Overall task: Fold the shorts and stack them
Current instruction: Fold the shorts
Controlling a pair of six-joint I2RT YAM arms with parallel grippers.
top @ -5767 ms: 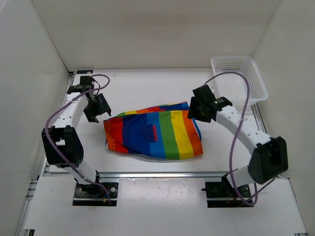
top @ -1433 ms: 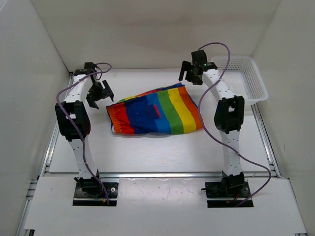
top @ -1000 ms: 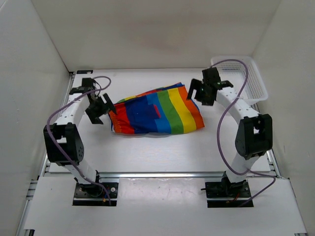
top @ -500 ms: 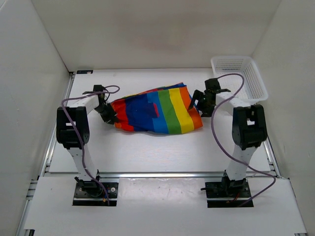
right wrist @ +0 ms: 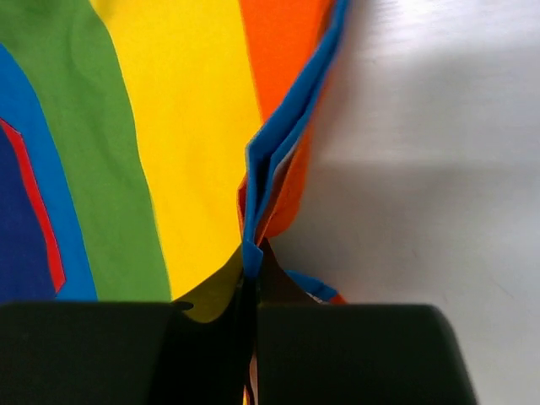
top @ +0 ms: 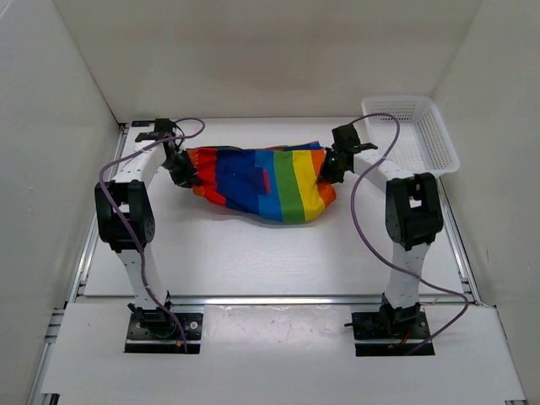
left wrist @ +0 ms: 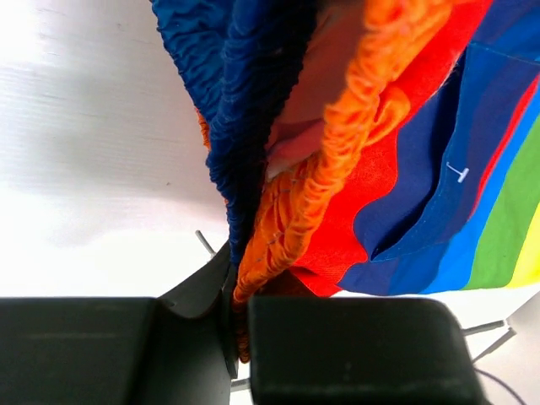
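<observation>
Both ends of the shorts are pinched, left gripper and right gripper holding them taut along the desk's far edge.

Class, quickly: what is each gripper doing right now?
Left gripper: closed on the shorts, at the gathered waistband.
Right gripper: closed on the shorts, at the opposite edge.

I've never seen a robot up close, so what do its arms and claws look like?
The left arm and right arm are slim white links joined by chunky black joints. A purple cable loops along each. The left gripper and right gripper are black, with blocky fingers.
</observation>
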